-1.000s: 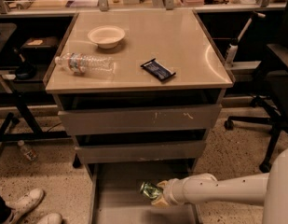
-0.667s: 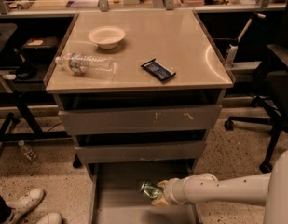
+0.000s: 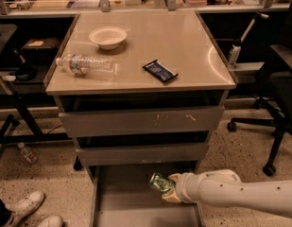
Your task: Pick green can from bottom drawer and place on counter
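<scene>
The green can (image 3: 160, 182) is small, shiny and green, and it is tilted over the bottom drawer (image 3: 122, 203), which stands pulled open with a flat grey floor. My gripper (image 3: 168, 188) reaches in from the right on a white arm and is shut on the can, holding it above the drawer's right side. The counter (image 3: 183, 46) is the glossy beige top of the cabinet, above the two closed grey drawer fronts.
On the counter lie a clear water bottle (image 3: 85, 64), a white bowl (image 3: 107, 36) and a dark snack packet (image 3: 160, 71). An office chair (image 3: 278, 98) stands to the right. White shoes (image 3: 22, 209) and a small bottle (image 3: 27, 152) are on the floor at left.
</scene>
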`<action>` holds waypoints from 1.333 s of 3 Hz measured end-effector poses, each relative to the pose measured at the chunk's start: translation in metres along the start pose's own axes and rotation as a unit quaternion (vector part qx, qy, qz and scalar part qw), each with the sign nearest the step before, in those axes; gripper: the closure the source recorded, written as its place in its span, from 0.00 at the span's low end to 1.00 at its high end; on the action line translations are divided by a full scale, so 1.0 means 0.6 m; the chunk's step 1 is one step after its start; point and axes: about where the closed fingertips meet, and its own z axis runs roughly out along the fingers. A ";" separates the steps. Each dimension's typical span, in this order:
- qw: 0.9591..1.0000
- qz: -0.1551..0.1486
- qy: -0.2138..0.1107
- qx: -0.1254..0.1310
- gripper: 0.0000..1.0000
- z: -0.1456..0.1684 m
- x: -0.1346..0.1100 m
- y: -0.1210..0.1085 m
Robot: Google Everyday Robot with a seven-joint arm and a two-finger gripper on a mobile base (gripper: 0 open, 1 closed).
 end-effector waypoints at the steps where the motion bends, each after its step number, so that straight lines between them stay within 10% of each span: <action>1: 0.999 -0.005 0.017 0.044 1.00 -0.098 -0.031 -0.035; 4: 0.997 -0.030 0.014 0.077 1.00 -0.156 -0.079 -0.071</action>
